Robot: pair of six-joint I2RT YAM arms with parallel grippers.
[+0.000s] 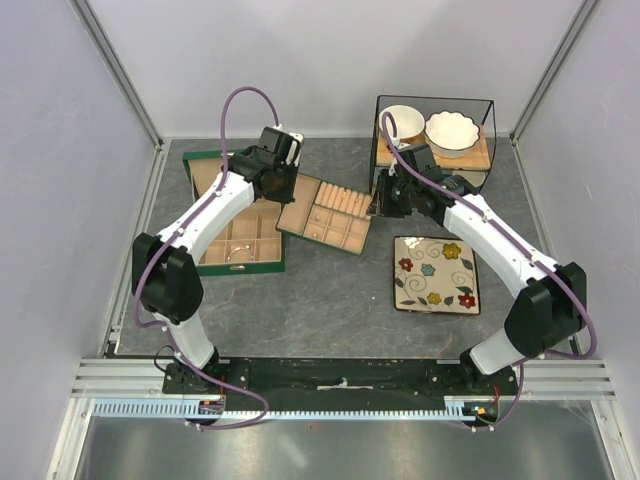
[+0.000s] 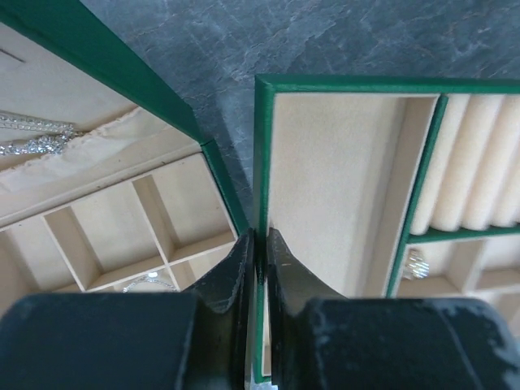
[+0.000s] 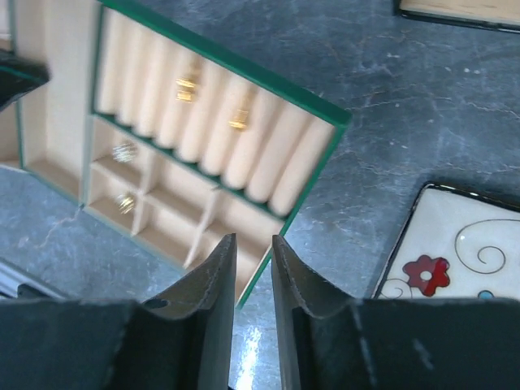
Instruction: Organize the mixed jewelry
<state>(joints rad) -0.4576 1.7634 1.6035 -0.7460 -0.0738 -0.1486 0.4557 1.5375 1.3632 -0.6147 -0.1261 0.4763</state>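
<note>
My left gripper is shut on the green left wall of the tan compartment tray; it sits between the tray and the green jewelry box. Two gold rings sit in the tray's ring rolls, and small sparkly pieces lie in its square cells. A silver bangle lies in a box cell, and a glittering chain lies in the lid pocket. My right gripper is a little open and empty, over the tray's right corner edge.
A square flowered plate lies right of the tray, close to my right gripper. A black wire-frame shelf with two white bowls stands at the back right. The grey slate tabletop is bounded by white side walls.
</note>
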